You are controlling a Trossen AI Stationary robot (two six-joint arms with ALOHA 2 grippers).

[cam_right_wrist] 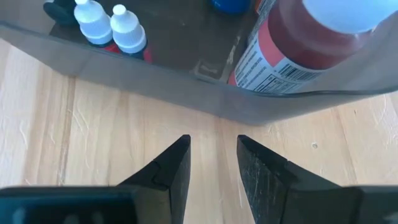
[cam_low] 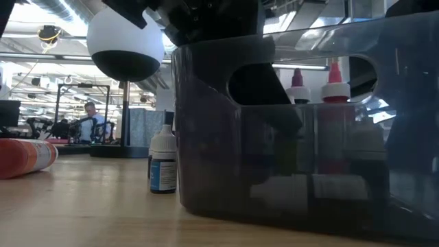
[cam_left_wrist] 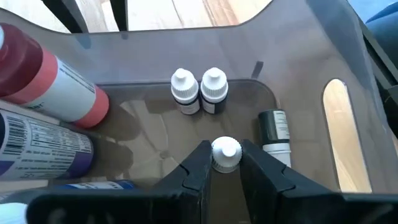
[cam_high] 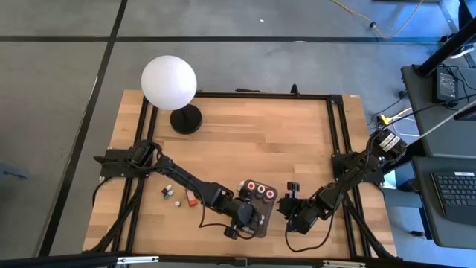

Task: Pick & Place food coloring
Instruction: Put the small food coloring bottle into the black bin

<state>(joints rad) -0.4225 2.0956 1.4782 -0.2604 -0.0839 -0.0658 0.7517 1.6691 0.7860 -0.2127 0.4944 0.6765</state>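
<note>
Left gripper [cam_left_wrist: 225, 163] reaches inside the tray [cam_left_wrist: 298, 37], clenched on a white-capped food coloring bottle [cam_left_wrist: 226, 153], likely to stand it beside two upright bottles [cam_left_wrist: 199, 91]. Right gripper [cam_right_wrist: 212, 163] waits just outside the tray, fingers apart, grasping nothing.

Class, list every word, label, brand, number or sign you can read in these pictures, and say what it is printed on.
No text can be read.
Large red bottle: white label with small print, too blurred.
Blue-purple bottle: barcode and fine print, too small.
Red bottle in the right wrist view: barcode and print lines, unreadable.
Small bottle standing on the table: blue label, blurred.
Lying dark bottle: label blurred.
</note>
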